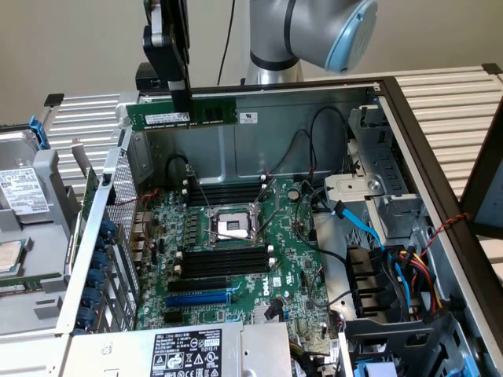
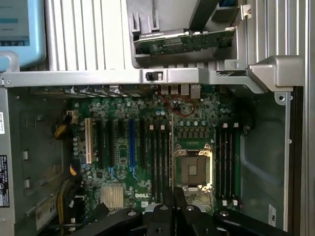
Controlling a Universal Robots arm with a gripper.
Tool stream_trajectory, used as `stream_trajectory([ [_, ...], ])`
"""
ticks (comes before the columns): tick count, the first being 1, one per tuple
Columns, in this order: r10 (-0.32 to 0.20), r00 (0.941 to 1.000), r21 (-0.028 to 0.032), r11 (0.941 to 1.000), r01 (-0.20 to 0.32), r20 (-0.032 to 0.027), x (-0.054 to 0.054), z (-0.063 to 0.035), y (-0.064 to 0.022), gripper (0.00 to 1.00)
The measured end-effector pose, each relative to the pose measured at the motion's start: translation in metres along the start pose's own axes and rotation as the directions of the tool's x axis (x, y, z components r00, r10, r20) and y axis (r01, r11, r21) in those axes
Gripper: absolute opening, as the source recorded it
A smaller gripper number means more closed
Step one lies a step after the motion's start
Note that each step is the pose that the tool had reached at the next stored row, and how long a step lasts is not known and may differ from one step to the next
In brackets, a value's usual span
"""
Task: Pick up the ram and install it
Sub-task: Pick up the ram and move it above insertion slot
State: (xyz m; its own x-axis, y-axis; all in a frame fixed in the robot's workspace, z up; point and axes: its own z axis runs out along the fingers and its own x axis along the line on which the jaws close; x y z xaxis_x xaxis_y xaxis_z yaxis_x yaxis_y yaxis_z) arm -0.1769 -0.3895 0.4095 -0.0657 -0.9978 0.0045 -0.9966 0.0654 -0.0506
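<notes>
An open computer case [image 1: 259,141] is seen beneath the gripper [image 1: 181,104], with the motherboard [image 1: 291,267] lying flat on its floor. On the board a processor socket [image 1: 233,225] is flanked by two banks of long black memory slots [image 1: 224,261] – the wrist view, looking straight down past the gripper [image 2: 173,209], places the socket [image 2: 193,169] just ahead of the fingers. A blue expansion slot [image 1: 200,298] is set further out from the socket. Thin black cables [image 1: 295,149] are draped down the case wall and across the board near the farther slot bank; a blue cable [image 1: 365,228] and a drive cage [image 1: 377,196] are set well to the side. The ram [image 1: 212,115] is pinched at about its middle between the closed fingers – held level, on edge, above the case rim and well apart from the slots.
</notes>
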Motion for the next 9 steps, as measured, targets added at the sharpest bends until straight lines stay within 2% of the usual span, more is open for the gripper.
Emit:
stream_trajectory([
  [9, 0.011, 0.9999, -0.0002, 0.9999, -0.011, 0.0006, -0.003, 0.0091, -0.0173, 0.12],
])
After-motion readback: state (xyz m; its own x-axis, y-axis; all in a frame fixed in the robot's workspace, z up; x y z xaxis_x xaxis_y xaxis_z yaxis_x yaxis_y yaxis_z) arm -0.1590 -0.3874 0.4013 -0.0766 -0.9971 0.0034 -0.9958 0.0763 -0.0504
